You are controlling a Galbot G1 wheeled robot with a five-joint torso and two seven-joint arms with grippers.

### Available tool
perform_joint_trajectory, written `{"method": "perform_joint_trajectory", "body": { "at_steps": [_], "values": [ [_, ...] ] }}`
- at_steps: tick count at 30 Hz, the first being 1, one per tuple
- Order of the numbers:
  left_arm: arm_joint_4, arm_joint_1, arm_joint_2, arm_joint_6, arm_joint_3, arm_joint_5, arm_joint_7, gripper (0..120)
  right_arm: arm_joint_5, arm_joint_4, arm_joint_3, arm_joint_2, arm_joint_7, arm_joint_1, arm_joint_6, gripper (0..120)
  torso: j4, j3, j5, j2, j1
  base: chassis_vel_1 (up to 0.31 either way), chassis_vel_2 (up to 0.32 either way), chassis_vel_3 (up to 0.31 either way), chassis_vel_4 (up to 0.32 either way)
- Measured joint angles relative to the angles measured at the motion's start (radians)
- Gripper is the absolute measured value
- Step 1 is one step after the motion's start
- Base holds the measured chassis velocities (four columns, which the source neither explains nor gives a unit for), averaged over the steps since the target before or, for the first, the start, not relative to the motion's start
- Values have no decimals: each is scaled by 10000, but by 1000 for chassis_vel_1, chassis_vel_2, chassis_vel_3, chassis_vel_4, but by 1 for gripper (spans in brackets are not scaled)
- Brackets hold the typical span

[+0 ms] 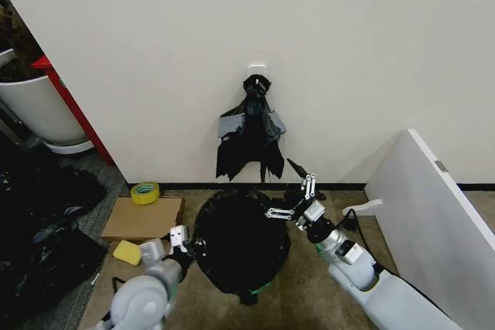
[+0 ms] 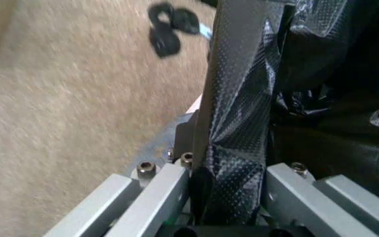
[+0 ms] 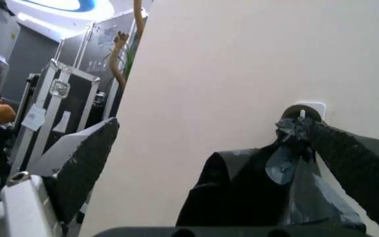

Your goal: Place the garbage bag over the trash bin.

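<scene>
2 tools at work: left tool (image 1: 183, 242) pinching garbage bag (image 1: 240, 241) edge beside trash bin (image 1: 249, 297); right tool (image 1: 291, 199) spread, just above far rim. Keep film taut, pull down evenly.

No text, label, brand, number or sign can be read anywhere in these pictures. In the right wrist view a pale tag (image 3: 34, 117) hangs on a dark equipment case (image 3: 57, 113) well away from the gripper, and whatever is printed on it is too small and blurred to make out.
</scene>
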Motion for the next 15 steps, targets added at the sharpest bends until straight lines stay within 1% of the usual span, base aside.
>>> {"method": "perform_joint_trajectory", "body": {
  "at_steps": [4,7,9,11,13,15],
  "values": [
    [542,-366,-339,-42,506,300,-140,1,4,-134,-86,13,57,78,3,100,-1,0,0,0,0,0,0,0,0],
    [651,-440,-389,-139,646,503,-146,1,18,-162,-87,4,61,86,5,100,0,0,1,0,0,0,0,0,0],
    [678,-492,-404,-278,718,617,-105,6,41,-167,-83,-15,66,87,7,100,-1,0,0,0,0,0,0,0,0],
    [669,-507,-405,-370,737,702,-62,15,60,-167,-46,-26,71,72,9,100,-1,0,1,0,0,0,0,0,0],
    [659,-500,-405,-394,736,734,-57,18,64,-167,-37,-28,72,68,10,100,-1,0,1,0,0,0,0,0,0],
    [568,-419,-403,-452,673,798,-40,26,79,-165,1,-33,75,49,12,100,-2,0,0,0,0,0,0,0,0]
  ]
}}
